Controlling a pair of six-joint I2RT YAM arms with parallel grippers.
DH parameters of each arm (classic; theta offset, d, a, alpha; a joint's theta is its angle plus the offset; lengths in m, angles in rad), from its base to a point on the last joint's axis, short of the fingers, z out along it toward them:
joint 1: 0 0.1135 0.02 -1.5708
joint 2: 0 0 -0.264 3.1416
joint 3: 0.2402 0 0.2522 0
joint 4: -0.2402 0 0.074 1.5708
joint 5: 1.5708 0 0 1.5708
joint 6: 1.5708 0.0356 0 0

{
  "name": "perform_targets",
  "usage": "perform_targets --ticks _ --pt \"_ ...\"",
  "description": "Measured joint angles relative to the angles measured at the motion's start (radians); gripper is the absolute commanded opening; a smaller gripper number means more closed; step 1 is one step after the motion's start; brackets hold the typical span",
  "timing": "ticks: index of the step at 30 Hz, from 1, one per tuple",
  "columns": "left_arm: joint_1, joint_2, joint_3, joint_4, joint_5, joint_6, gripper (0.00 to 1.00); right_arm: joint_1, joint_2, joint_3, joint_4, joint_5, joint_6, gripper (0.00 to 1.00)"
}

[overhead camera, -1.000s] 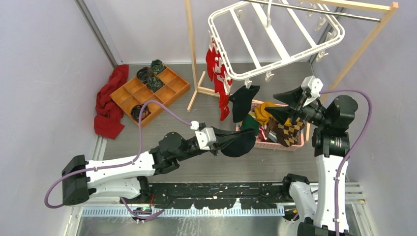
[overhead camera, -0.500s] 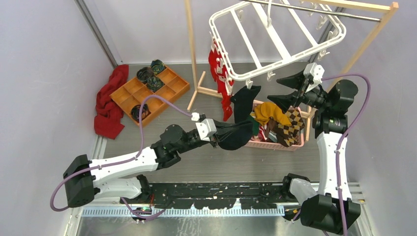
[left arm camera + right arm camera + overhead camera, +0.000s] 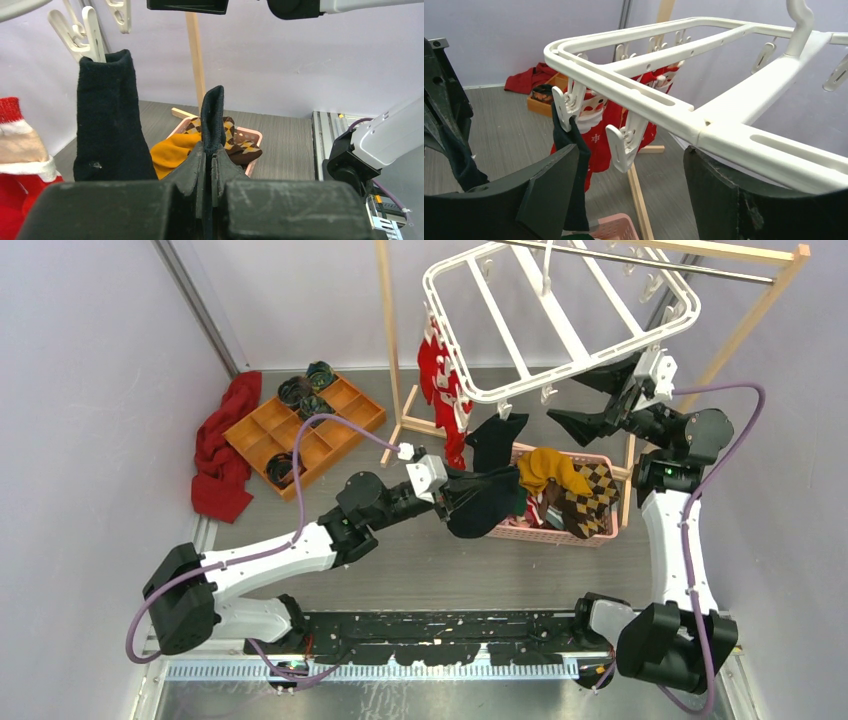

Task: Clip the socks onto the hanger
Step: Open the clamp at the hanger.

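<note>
The white hanger [image 3: 560, 325] hangs from the rod of the wooden rack; its frame fills the right wrist view [image 3: 644, 95]. One black sock [image 3: 497, 445] hangs clipped at the hanger's near edge. My left gripper [image 3: 452, 497] is shut on a second black sock [image 3: 213, 112], holding it upright just left of the pink basket [image 3: 560, 536]. A mustard sock [image 3: 545, 468] and an argyle sock [image 3: 588, 495] lie in that basket. My right gripper [image 3: 568, 398] is open just below the hanger's near edge, with an empty white clip [image 3: 625, 142] hanging between its fingers.
Red Christmas stockings [image 3: 445, 390] hang clipped along the hanger's left side. The wooden rack's post [image 3: 390, 340] and foot stand behind the basket. An orange divided tray [image 3: 340, 415] with rolled socks and a red cloth [image 3: 225, 445] lie at the back left.
My right gripper has risen a little closer to the hanger's near edge and opened wider. My left gripper has carried its black sock toward the back, toward the hanger.
</note>
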State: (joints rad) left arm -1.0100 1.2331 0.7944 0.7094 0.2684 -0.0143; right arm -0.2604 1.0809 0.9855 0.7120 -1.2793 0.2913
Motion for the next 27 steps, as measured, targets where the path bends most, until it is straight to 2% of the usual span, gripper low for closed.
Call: perform_targets --ticks 10,27 --pt "0.018 0.037 0.044 0.007 0.032 -0.03 0.0 0.069 0.047 -0.013 0.159 0.041 0.117 0.81" --pt "0.048 0.125 0.092 0.02 0.011 -0.032 0.0 0.15 0.048 -0.088 0.211 0.161 0.134 0.8"
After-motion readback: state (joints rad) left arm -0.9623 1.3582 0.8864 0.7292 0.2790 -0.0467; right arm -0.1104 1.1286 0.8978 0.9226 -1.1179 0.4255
